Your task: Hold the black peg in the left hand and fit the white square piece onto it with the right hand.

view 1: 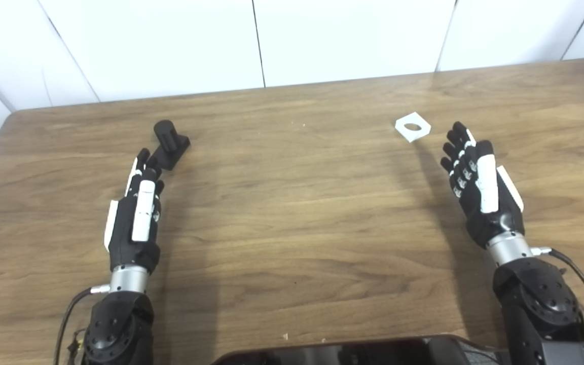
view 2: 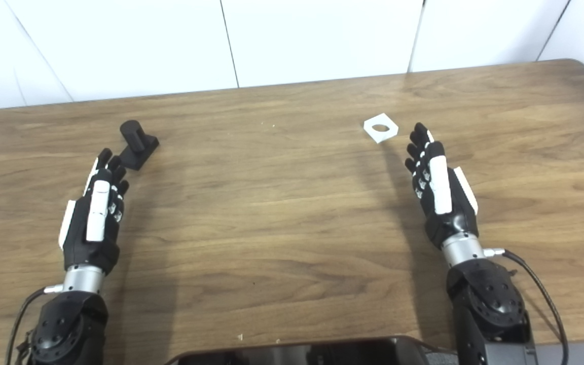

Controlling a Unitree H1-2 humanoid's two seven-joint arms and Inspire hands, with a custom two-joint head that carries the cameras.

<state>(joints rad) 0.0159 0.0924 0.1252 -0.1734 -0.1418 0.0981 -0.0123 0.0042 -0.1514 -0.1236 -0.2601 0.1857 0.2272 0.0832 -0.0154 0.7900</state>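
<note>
**Desk:** Hands empty on both sides, then?

**Photographer:** Yes. The left hand hangs over the wooden table with fingers extended and apart, holding nothing; its fingertips sit just short of the black peg, which stands upright on its flat base at the far left. The right hand is likewise spread and empty, palm turned inward, near the white square piece, which lies flat with its round hole facing up.

**Desk:** Where could it go wrong?

**Photographer:** My judgement: the peg's base looks light and the fingers come at it low, so a nudge could push or tip it rather than grasp it. The white piece is thin and flush with the table, hard to get fingertips under; it may slide away. Later, a tilted peg or an off-centre hole would likely jam the fit.

**Desk:** Any difference between the two eyes?

**Photographer:** Little. Like the left eye view, the right eye view shows the left fingertips and the peg's base nearly overlapping. It also takes in the table's rounded far right corner, cropped in the left.
</note>
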